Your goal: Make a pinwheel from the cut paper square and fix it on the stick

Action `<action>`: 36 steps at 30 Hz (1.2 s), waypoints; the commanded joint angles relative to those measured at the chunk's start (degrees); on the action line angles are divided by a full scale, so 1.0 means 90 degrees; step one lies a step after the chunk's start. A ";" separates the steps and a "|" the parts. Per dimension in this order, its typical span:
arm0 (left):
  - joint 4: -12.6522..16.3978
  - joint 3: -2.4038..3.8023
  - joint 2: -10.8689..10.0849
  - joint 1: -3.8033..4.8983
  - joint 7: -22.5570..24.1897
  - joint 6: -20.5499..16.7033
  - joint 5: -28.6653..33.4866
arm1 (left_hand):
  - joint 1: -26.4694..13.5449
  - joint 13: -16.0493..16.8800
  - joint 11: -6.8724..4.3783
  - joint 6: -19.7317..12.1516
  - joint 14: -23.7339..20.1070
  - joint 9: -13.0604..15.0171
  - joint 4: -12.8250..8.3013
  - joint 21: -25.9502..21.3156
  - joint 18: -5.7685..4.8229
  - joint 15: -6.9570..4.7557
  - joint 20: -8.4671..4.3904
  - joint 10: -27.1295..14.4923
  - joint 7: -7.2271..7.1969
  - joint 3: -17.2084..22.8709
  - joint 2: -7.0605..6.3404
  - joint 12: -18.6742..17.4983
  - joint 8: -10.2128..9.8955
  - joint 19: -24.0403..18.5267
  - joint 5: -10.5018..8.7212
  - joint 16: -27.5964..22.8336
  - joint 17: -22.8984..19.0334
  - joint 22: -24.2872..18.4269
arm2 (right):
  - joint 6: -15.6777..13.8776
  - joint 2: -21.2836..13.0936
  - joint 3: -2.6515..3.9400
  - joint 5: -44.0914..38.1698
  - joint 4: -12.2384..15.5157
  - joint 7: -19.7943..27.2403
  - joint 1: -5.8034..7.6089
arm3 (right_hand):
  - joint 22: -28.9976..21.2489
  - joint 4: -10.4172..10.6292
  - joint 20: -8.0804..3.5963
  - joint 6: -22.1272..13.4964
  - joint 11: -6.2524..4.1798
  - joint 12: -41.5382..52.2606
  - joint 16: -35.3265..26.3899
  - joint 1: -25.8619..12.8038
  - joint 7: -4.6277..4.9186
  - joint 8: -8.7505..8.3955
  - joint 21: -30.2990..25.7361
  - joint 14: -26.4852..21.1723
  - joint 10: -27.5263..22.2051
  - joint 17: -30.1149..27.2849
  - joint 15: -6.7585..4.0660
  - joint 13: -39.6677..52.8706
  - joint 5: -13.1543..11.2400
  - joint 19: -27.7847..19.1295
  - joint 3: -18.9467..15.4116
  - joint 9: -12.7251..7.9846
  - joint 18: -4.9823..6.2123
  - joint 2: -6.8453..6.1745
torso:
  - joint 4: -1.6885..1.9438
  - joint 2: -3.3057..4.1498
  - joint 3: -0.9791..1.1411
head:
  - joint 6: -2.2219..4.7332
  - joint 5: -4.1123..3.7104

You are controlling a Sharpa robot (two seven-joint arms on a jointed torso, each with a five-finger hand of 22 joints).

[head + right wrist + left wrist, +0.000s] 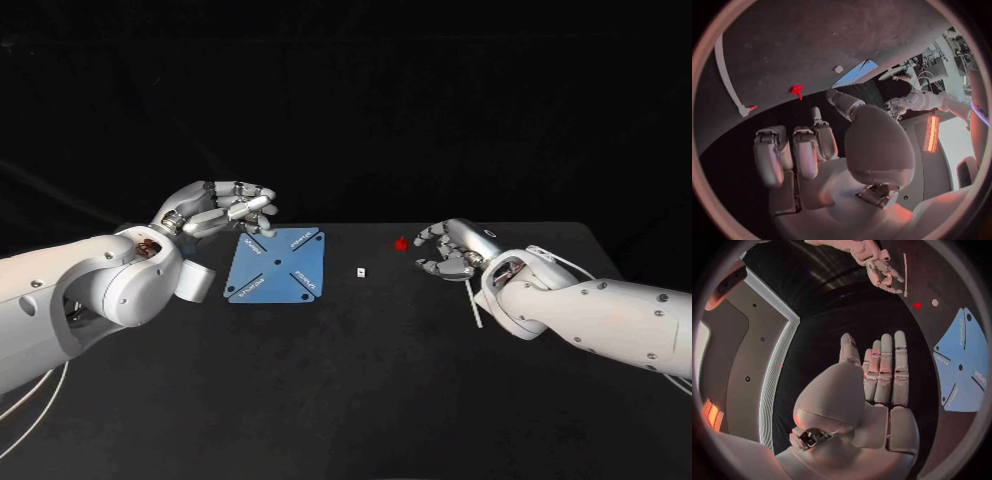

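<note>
Paper square (274,265) flat on bench (361,380), not yet folded. Left hand (216,210) by its far corner, fingers (886,370) stretched out, empty; right hand (454,250) half-curled, empty too, near stick (473,300). Next, probably: reach for the red pin with right hand.

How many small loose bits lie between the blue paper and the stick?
2: a white bit right of the paper, and a red pin near the right robot hand. Others may hide under it.
</note>
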 commanded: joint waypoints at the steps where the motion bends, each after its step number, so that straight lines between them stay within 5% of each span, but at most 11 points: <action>1: -0.0013 0.0002 0.0028 -0.0005 0.0061 0.0129 -0.0009 | -0.0022 -0.0008 0.0023 -0.0037 0.0045 -0.0006 -0.0041 -0.0036 0.0007 0.0000 -0.0015 0.0041 0.0117 -0.0139 0.0055 -0.0042 0.0007 0.0034 -0.0014 -0.0035 -0.0010 -0.0008 | 0.0177 0.0044 0.0001 0.0399 -0.0168 0.0389 -0.0012 | 0.1675 -0.0002 0.0045 0.0020 -0.0004 0.0017 0.0026 0.0006 0.0005 0.0009 0.0035 0.0652 0.0019 0.1677 0.0022 0.0409 0.0014 0.0666 -0.0027 -0.0008 -0.0091 -0.0040 | -0.0010 0.0002 0.0021 | 0.0008 0.0015; 5: -0.0035 -0.0001 0.0049 -0.0010 0.0056 0.0142 -0.0010 | -0.0016 -0.0009 0.0022 -0.0035 0.0047 -0.0005 -0.0049 -0.0041 0.0008 0.0000 -0.0015 0.0044 0.0116 -0.0137 0.0054 -0.0041 0.0012 0.0037 -0.0023 -0.0038 -0.0013 -0.0011 | 0.0216 0.0191 0.0002 0.0513 -0.0459 0.0450 -0.0060 | 0.1675 -0.0003 0.0045 0.0016 -0.0003 0.0019 0.0026 0.0008 0.0005 0.0008 0.0035 0.0652 0.0020 0.1677 0.0022 0.0411 0.0010 0.0666 -0.0029 -0.0009 -0.0091 -0.0041 | 0.0007 0.0012 0.0025 | 0.0008 0.0021; 16: -0.0079 -0.0004 0.0073 -0.0015 0.0046 0.0159 -0.0011 | -0.0016 -0.0009 0.0022 -0.0035 0.0047 -0.0005 -0.0049 -0.0041 0.0008 0.0000 -0.0015 0.0044 0.0116 -0.0137 0.0054 -0.0041 0.0012 0.0037 -0.0023 -0.0038 -0.0013 -0.0011 | 0.0093 0.0832 0.0004 0.1145 -0.1339 0.0666 -0.0129 | 0.1675 0.0029 0.0043 0.0084 -0.0006 0.0034 0.0026 0.0052 0.0000 0.0041 0.0035 0.0652 0.0032 0.1677 0.0020 0.0429 -0.0130 0.0666 -0.0008 -0.0010 -0.0091 0.0071 | 0.0024 0.0046 0.0084 | 0.0094 0.0005; 23: -0.0068 -0.0004 0.0070 -0.0015 0.0045 0.0166 -0.0015 | -0.0013 -0.0010 0.0021 -0.0031 0.0049 -0.0004 -0.0055 -0.0047 0.0008 -0.0001 -0.0015 0.0049 0.0114 -0.0136 0.0054 -0.0040 0.0019 0.0040 -0.0031 -0.0042 -0.0017 -0.0014 | 0.0095 0.1185 0.0011 0.1433 -0.1924 0.0752 -0.0104 | 0.1675 0.0033 0.0041 0.0117 -0.0011 0.0042 0.0026 0.0068 -0.0004 0.0057 0.0035 0.0652 0.0041 0.1677 0.0018 0.0439 -0.0144 0.0666 0.0006 -0.0008 -0.0091 0.0101 | 0.0040 0.0069 0.0083 | 0.0130 -0.0007; 36: -0.0033 -0.0004 0.0043 -0.0014 0.0043 0.0161 -0.0023 | -0.0013 -0.0010 0.0021 -0.0031 0.0049 -0.0004 -0.0055 -0.0047 0.0008 -0.0001 -0.0015 0.0049 0.0114 -0.0136 0.0054 -0.0040 0.0019 0.0040 -0.0031 -0.0042 -0.0017 -0.0014 | 0.0299 0.1496 0.0022 0.1576 -0.2392 0.0811 -0.0049 | 0.1675 0.0156 0.0016 0.0378 -0.0052 0.0091 0.0026 0.0043 -0.0052 0.0143 0.0035 0.0652 0.0100 0.1677 -0.0014 0.0499 -0.0370 0.0666 0.0092 -0.0011 -0.0091 0.0353 | 0.0083 0.0184 0.0106 | 0.0135 -0.0014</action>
